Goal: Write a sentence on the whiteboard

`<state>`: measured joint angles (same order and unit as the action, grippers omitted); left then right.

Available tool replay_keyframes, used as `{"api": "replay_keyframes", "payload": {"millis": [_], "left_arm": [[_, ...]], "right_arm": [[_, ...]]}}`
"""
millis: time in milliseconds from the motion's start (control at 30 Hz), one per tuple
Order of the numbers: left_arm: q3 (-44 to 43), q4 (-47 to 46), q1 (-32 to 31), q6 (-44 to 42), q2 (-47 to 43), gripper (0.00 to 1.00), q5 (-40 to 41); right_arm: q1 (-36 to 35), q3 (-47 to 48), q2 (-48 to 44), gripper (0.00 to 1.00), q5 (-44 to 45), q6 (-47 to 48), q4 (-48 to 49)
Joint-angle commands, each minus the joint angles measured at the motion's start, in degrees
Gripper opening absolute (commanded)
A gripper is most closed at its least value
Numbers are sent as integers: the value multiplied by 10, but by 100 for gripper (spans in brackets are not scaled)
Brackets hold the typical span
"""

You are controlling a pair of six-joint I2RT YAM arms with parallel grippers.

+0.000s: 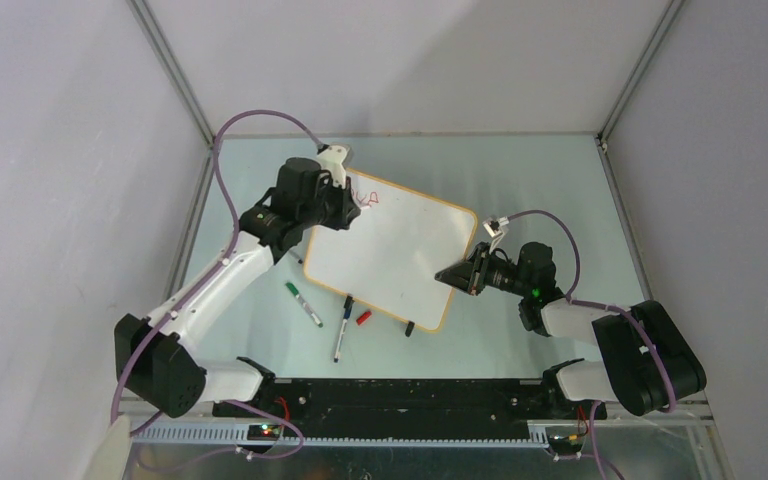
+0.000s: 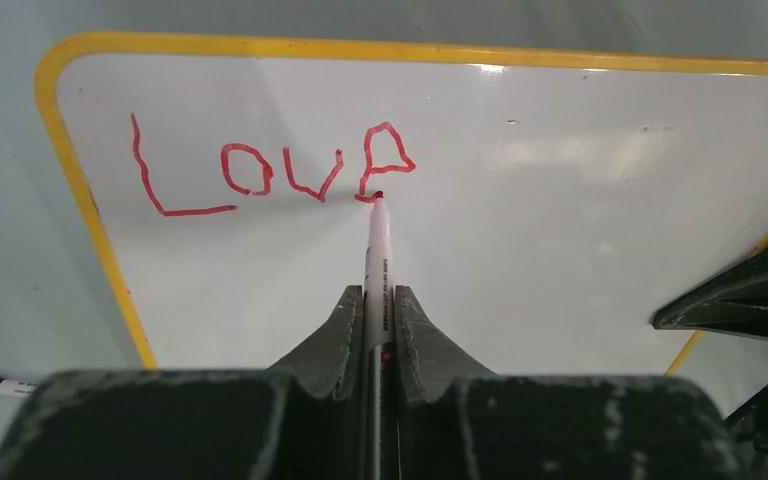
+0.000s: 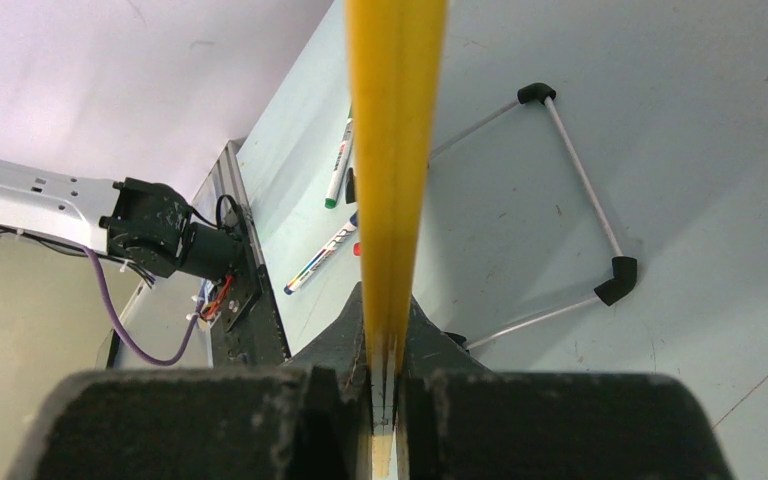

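left pincer: clamping the red marker, jaws pressing the barrel from both sides
right pincer: pinching the whiteboard by its yellow frame, jaws nearly together on the edge
whiteboard place: lying mid-table in top view, skewed, written corner toward 10 o'clock, gripped edge toward 3 o'clock
sentence: reading "Lov" plus a rough fourth letter, running 9 to 3 o'clock under the top frame in left wrist view
key relation: marker axis running 6 to 12 o'clock out of left pincer, tip appearing to touch at the foot of the last letter; blank board lying toward 3 and 6 o'clock of the tip
nearer arm: left, working right over the text; right, judging by its grip, only bracing the far edge
next move, judging: tidying the last letter, then lifting and shifting toward 6 o'clock for a new line
left wrist only: showing legible letters and tip contact
top only: showing both arms, plus green marker and second loose marker lying at 6 to 7 o'clock of the board; text showing as a red smudge
right wrist only: showing the frame edge-on between the jaws and wire stand behind; not showing any writing
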<state>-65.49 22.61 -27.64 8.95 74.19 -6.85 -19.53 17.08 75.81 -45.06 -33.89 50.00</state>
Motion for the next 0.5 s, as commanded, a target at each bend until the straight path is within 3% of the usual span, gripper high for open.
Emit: {"api": "replay_keyframes", "payload": {"millis": [0,467], "left_arm": [[-24,-1,-4,-3,6,0,-21],[-25,-3,-6,-1,9,0,-36]], "right_arm": [[3,10,-7,0,8,51,-4],[3,10,-8,0,8,51,-3]]}}
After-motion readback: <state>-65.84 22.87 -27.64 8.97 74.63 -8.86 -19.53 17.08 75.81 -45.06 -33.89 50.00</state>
